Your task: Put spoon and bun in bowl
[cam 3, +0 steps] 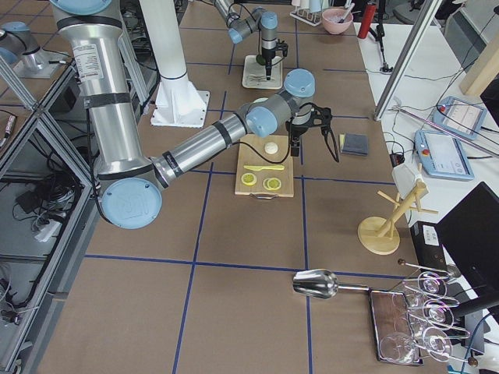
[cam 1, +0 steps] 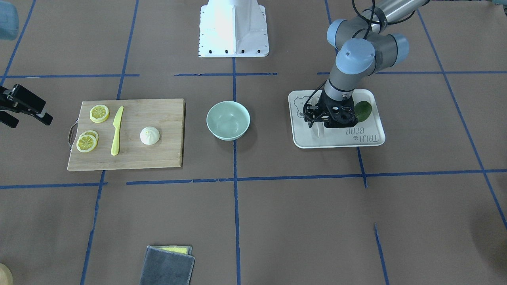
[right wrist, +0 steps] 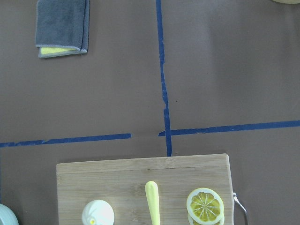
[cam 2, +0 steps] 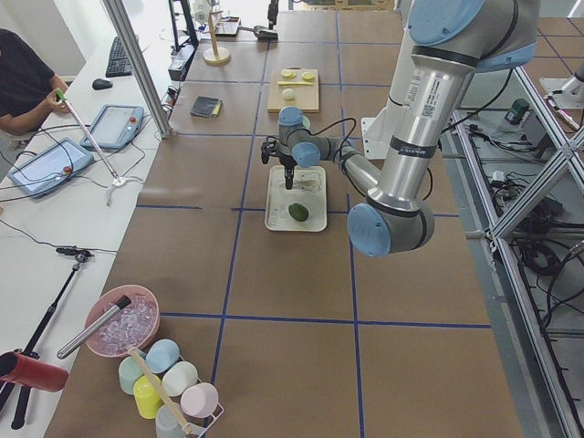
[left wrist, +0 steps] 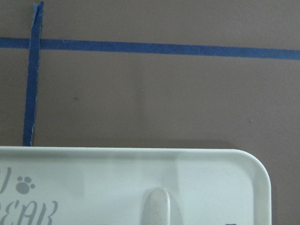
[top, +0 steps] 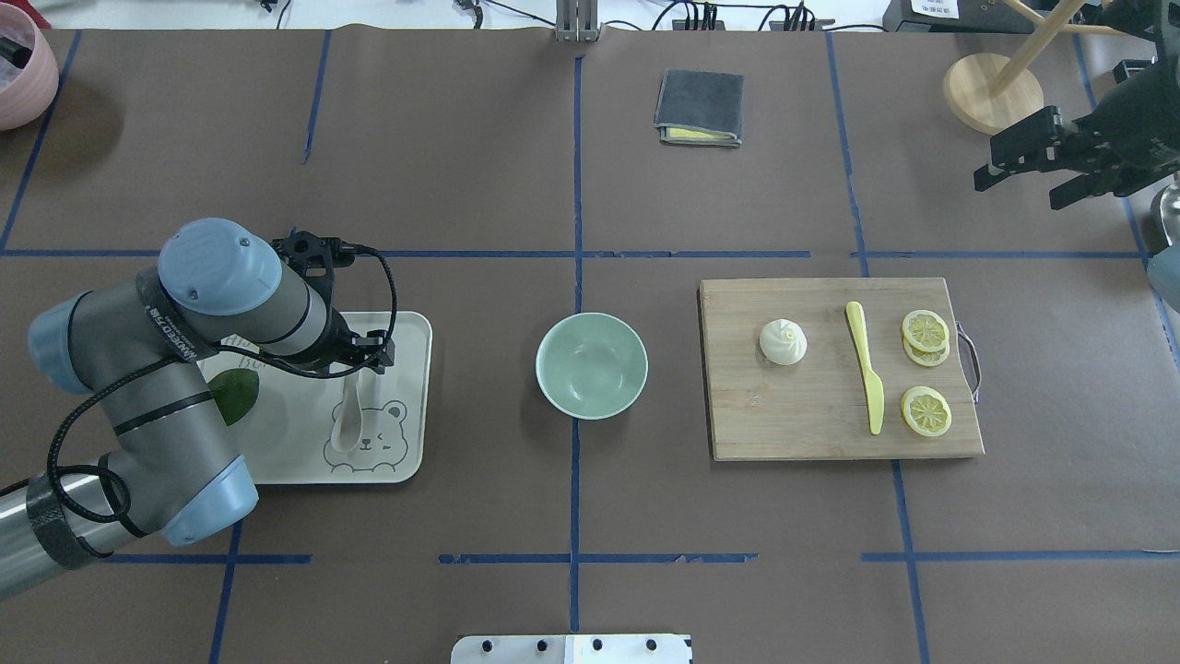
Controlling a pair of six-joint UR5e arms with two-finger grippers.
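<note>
The off-white spoon (top: 348, 417) lies on a white bear tray (top: 406, 406) at the robot's left; its handle tip shows in the left wrist view (left wrist: 157, 206). My left gripper (cam 1: 318, 120) is low over the handle, and its fingers look open with nothing gripped. The white pleated bun (cam 1: 149, 135) sits on a wooden cutting board (cam 1: 158, 154) and also shows in the overhead view (top: 783, 341). The empty mint-green bowl (top: 592, 365) stands between tray and board. My right gripper (top: 1019, 189) is open and empty, high beyond the board's far right corner.
A yellow plastic knife (top: 865, 378) and lemon slices (top: 926, 329) lie on the board beside the bun. A dark green piece (top: 235, 395) lies on the tray. A folded grey cloth (top: 699, 107) and a wooden stand (top: 994, 92) are at the far side.
</note>
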